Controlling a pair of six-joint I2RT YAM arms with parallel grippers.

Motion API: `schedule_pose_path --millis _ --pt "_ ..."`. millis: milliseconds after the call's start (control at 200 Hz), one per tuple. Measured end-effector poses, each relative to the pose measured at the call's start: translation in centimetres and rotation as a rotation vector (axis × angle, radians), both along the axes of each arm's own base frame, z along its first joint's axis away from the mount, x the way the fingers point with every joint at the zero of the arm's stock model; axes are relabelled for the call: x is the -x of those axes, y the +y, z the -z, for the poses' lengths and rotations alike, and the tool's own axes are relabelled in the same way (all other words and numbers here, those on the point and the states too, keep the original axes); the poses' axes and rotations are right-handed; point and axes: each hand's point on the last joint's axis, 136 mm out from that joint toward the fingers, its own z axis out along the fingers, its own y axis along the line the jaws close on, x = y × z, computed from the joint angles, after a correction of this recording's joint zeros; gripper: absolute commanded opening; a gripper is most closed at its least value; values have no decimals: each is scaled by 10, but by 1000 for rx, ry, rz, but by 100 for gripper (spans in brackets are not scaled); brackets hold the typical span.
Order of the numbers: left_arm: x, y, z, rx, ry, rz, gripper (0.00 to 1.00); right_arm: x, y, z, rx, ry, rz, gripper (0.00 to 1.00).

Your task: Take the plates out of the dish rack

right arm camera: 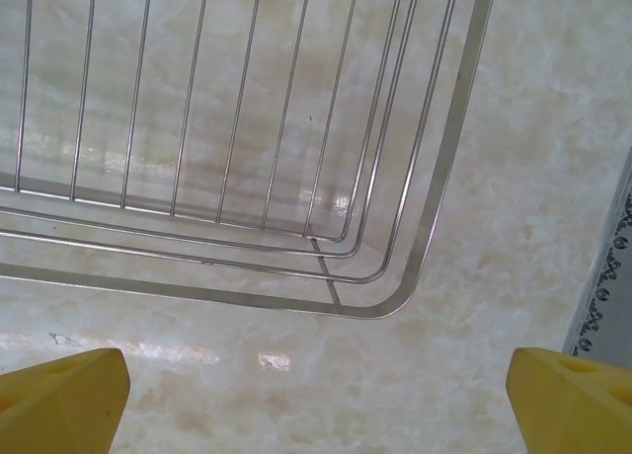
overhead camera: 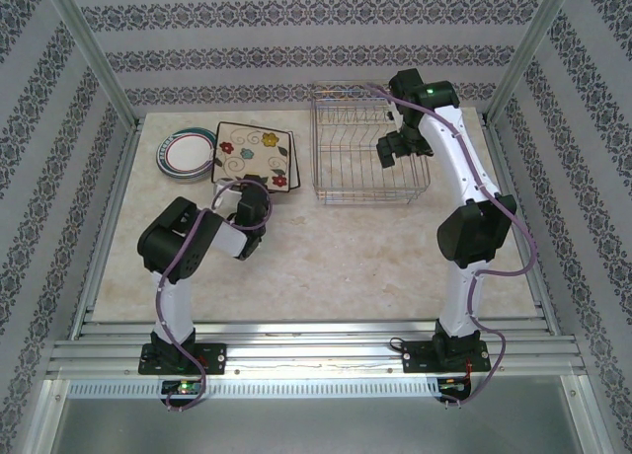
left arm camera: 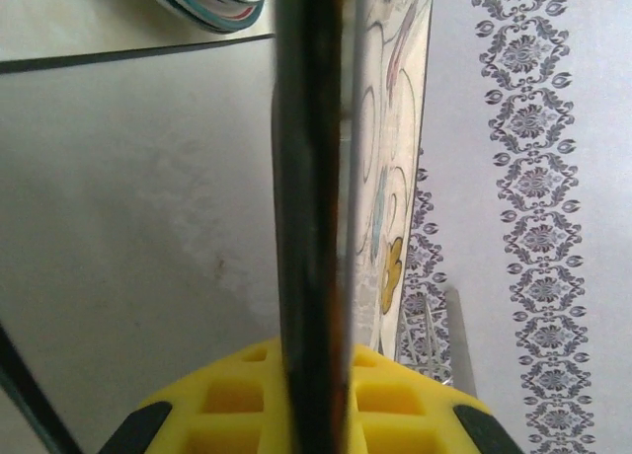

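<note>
setting down a square plate (overhead camera: 255, 156) looks like the step in hand: the left tool (overhead camera: 267, 192) grips its dark near rim, beside the round plates (overhead camera: 186, 153) on the table (overhead camera: 326, 266). the rack (overhead camera: 370, 153) seems bare beneath the wide-open right tool (overhead camera: 393, 148). next, i judge: lower it flat and release.

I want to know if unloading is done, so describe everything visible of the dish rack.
The dish rack is a rectangular basket of shiny silver wire with raised sides, upright dividers and rounded corners. It stands flat on the marbled table, toward the far right, with no plate visible inside. The open right end effector hangs over its right side, apparently without touching.
</note>
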Motion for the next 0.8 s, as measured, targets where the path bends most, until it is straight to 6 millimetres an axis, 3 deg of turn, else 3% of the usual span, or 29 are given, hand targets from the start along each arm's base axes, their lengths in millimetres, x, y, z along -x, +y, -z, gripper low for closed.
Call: schedule_pose_path --millis 430,799 --pt "-10 -6 21 43 -31 -46 0 0 1 1 1 2 -3 98" --pt "-19 -14 17 103 -78 -60 0 0 2 1 1 2 -8 98"
